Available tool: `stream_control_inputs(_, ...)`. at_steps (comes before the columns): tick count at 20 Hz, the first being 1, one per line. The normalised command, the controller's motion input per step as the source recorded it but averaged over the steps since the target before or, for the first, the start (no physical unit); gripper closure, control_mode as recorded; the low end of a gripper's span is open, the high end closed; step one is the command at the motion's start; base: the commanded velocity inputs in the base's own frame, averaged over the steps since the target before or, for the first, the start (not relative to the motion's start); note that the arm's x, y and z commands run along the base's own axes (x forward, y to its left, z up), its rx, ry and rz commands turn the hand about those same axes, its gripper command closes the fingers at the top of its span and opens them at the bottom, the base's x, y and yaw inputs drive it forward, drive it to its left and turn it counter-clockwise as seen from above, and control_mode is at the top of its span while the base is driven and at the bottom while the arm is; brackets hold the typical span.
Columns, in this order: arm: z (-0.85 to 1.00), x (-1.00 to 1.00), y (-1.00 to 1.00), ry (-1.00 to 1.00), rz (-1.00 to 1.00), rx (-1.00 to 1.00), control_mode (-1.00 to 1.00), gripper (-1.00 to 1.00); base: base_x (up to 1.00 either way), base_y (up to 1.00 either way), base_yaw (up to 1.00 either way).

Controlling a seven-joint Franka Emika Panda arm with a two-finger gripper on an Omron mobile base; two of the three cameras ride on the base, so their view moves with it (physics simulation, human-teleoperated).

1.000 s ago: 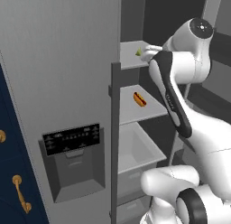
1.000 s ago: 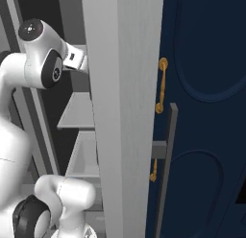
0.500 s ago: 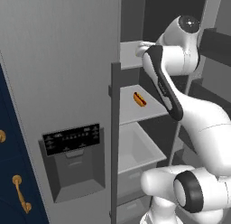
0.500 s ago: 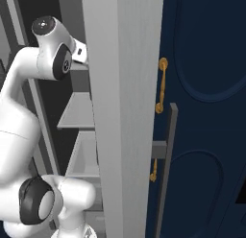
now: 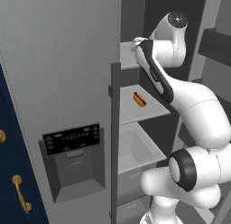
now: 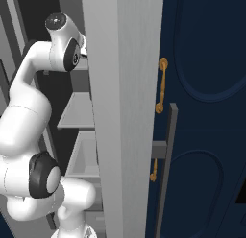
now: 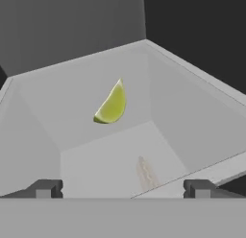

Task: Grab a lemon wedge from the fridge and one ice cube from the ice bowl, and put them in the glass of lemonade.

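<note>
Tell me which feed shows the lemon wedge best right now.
The hand view: the lemon wedge lies in plain sight on the pale fridge shelf, ahead of the open gripper. In the left base view the arm covers that spot on the top shelf; in the right base view the fridge door blocks it.

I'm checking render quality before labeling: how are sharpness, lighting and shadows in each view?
Hand view: soft and slightly blurred, the lemon wedge evenly lit on the pale shelf, no hard shadow. Left base view: sharp, flat light, the hot dog crisp. Right base view: sharp, the fridge door edge blocks much.
</note>
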Motion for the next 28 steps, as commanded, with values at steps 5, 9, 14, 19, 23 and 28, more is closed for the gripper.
stream_control_inputs(5,-0.09,0.48,0.08,0.0,0.0,0.0,-1.0,-1.0,0.0,0.0,0.0)
stream_control_inputs(9,-0.14,0.47,0.05,0.0,0.0,0.0,-1.0,-1.0,0.0,0.0,0.0)
stream_control_inputs(14,-0.06,0.46,0.0,0.0,0.0,0.0,-1.0,-1.0,0.0,0.0,0.0)
stream_control_inputs(19,-0.05,0.43,0.0,0.0,0.0,0.0,-1.0,-1.0,0.0,0.0,0.0)
stream_control_inputs(23,-0.09,0.34,0.0,0.0,0.0,0.0,-1.0,-1.0,0.0,0.0,0.0)
stream_control_inputs(28,-0.01,0.01,0.0,0.01,0.0,0.0,-1.0,-1.0,0.0,0.0,0.0)
